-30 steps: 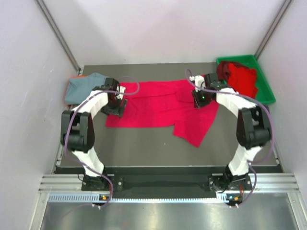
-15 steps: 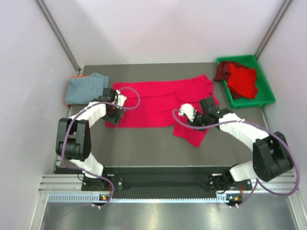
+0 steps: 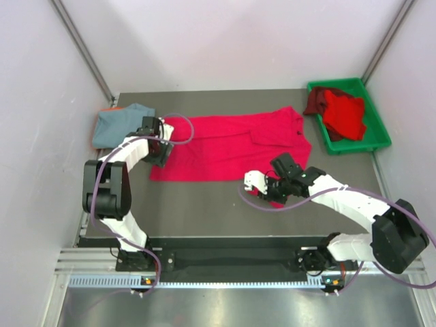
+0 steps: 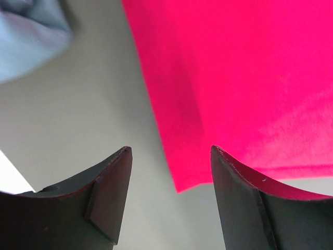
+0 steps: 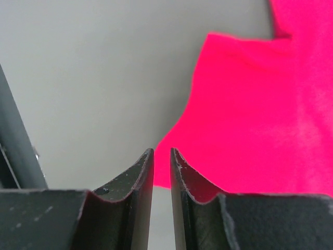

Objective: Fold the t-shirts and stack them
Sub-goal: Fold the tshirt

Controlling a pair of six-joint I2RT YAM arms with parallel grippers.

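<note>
On the table: bright red cloth t-shirt (image 3: 231, 146) spread flat.
My left pincer (image 4: 169, 195): jaws apart, empty.
My right pincer (image 5: 162, 198): nearly closed, empty.
Risk: grabbing one layer bunches my fold.

Soft matt cloth t-shirts (image 3: 231, 146), glossy plastic bin (image 3: 378, 133)

Spread t-shirt (image 3: 231, 146) mid table (image 3: 204, 211); folded t-shirt (image 3: 116, 124) at its left; bin (image 3: 378, 133) back right, two t-shirts (image 3: 340, 112) in it.
</note>
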